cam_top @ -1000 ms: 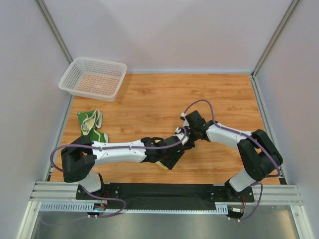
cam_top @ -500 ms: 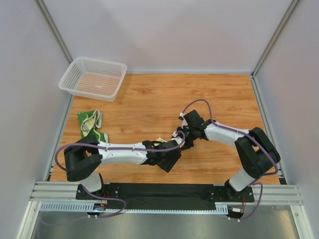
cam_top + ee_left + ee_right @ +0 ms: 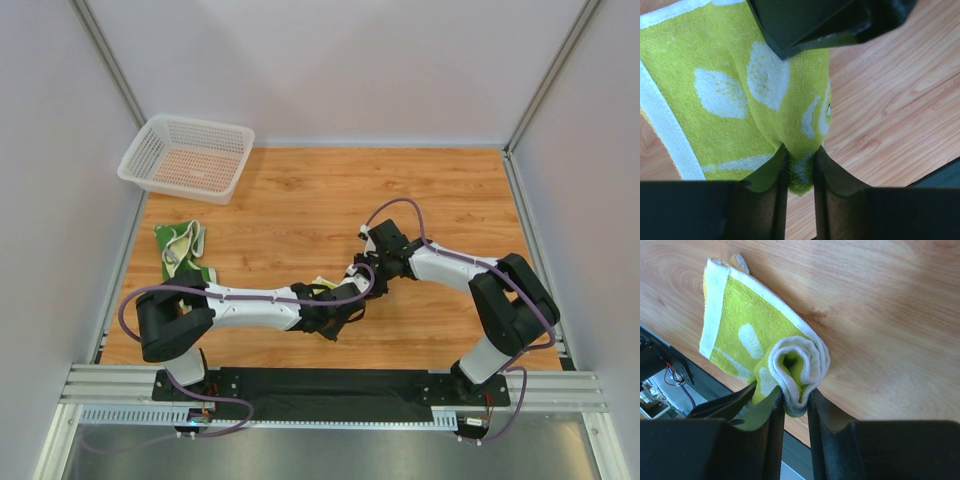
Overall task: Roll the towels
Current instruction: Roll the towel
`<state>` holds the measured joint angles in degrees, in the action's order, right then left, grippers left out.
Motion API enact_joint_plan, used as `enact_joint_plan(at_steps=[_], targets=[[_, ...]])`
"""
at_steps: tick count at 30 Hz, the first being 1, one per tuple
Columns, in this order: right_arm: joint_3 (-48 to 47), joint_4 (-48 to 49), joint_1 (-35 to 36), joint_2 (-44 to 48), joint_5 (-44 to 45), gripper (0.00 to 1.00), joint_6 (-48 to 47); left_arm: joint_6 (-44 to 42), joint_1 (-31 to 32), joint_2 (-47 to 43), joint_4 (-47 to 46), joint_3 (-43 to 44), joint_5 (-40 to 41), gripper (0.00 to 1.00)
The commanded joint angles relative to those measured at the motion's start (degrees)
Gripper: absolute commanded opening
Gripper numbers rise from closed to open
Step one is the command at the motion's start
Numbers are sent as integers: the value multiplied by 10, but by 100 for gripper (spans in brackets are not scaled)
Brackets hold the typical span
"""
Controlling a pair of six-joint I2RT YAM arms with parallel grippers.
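A bright yellow-green towel [image 3: 730,90] with white leaf marks and a white border lies near the table's front middle, mostly hidden under the arms in the top view [image 3: 322,285]. My left gripper [image 3: 799,172] is shut on one rolled edge of it. My right gripper [image 3: 796,405] is shut on the other end, where the towel [image 3: 760,340] curls into a loose roll. The two grippers meet over the towel in the top view, left [image 3: 335,310] and right [image 3: 368,272]. A cream and green patterned towel [image 3: 182,252] lies crumpled at the left.
A white plastic mesh basket [image 3: 187,157] stands at the back left corner. Grey walls close the table on three sides. A black strip and metal rails [image 3: 330,385] run along the near edge, close in front of the grippers.
My left arm has drawn in toward the near left, and its gripper sits lower over the towel. My right gripper has shifted slightly left with it.
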<state>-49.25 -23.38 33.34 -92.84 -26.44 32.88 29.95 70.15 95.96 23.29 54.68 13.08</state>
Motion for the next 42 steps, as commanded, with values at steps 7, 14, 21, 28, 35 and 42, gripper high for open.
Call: enact_joint_plan(at_steps=[7,14,21,28,35,42], targets=[[-24,-17,-2,-7,10,29,-20,-3,4,5,6,-15,-53,5],[-62,-71,-30,-17,24,39,-43,22,-21,-41,-63,-55,-147,0],[-98,-121,-61,-23,46,46,-72,48,-43,-82,-105,-85,-183,0],[-93,-135,-88,-8,53,45,-77,106,-113,-128,-214,-164,-289,0],[-59,-96,-95,43,16,48,-63,200,-171,-165,-318,-237,-370,0],[34,45,-96,92,-99,54,0,343,-209,-154,-466,-321,-406,0]])
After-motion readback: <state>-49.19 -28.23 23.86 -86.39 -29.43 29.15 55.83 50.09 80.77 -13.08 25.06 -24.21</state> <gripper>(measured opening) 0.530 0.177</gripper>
